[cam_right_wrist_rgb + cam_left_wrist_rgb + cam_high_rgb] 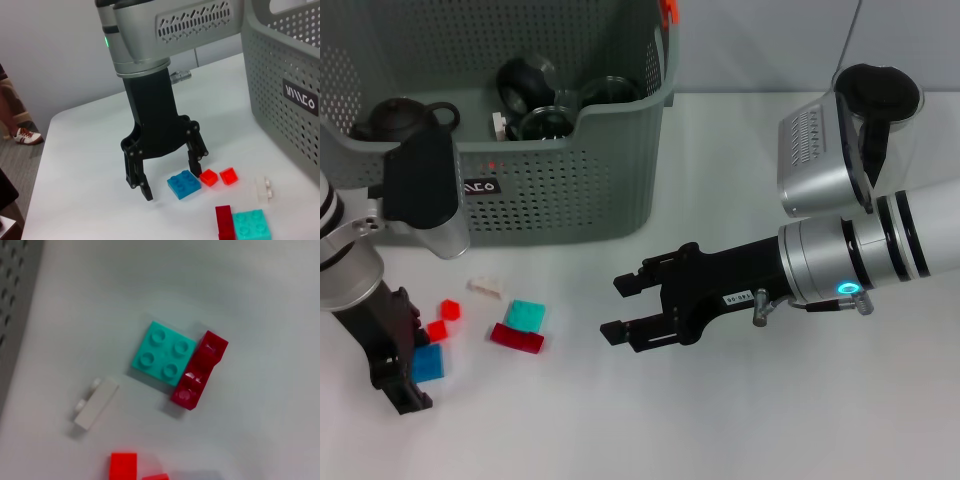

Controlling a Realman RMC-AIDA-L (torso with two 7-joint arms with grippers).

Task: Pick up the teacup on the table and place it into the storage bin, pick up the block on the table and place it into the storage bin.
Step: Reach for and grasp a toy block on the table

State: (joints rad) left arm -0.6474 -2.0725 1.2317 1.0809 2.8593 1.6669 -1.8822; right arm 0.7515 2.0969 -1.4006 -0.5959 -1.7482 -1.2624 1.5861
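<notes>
We start with the big grey-green perforated plastic storage bin point(560, 190) at the back left of the white table point(800, 410); dark teaware already sits inside it, so we judge that the block step is the one in hand. Our right arm reaches in from the right, its black right gripper point(620, 306) spread wide and empty above bare table, well clear of the blocks. Our left gripper point(167, 172) stands over the near-left corner of the table, fingers released and pointing down, holding nothing.

The flat blue studded block point(184, 184) lies on the table between those two left fingers, nearer one than the other. Just beside it sit two small red blocks point(219, 176), one almost touching the closer fingertip. Further out lie the teal square plate point(163, 353) with the dark red translucent brick point(198, 370) against its edge, and the small white brick point(96, 403) apart from both.

The risk, as we judge it, is crowding. If we close here, the fingertip beside the red pieces may catch one with the blue block or push it away. The blue block is also thin, so a grip set too high could slip off it.
</notes>
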